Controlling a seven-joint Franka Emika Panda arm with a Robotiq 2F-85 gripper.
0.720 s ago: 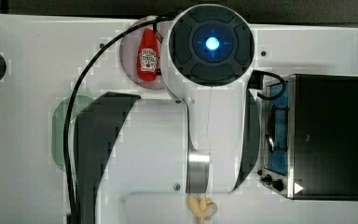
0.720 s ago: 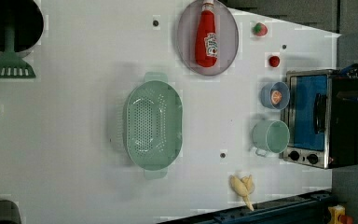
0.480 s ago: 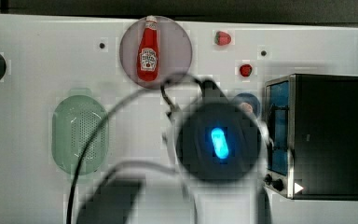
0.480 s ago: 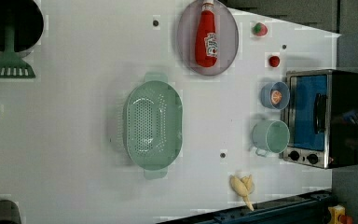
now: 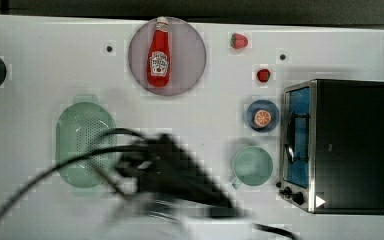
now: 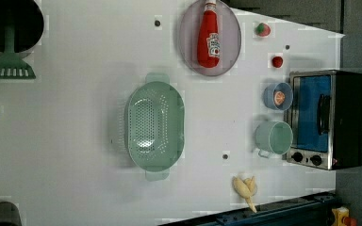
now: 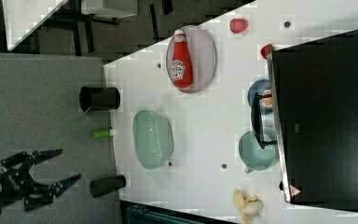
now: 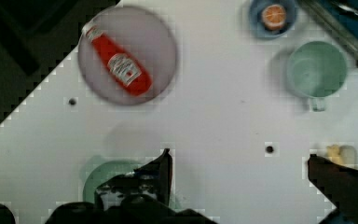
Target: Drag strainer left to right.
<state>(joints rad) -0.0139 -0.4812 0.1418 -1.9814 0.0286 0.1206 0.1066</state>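
Approaching: we move toward the strainer, centre-left in the left view.
Gripper: fingers spread wide, holding nothing.
Next: we hook its rim, drag rightward.

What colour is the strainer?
Pale mint green, its bowl dotted with small holes; the strainer shows best in the left view.

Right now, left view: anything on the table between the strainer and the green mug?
No objects. In the left view the stretch between the strainer and the mug is bare white table, apart from one small dark dot.
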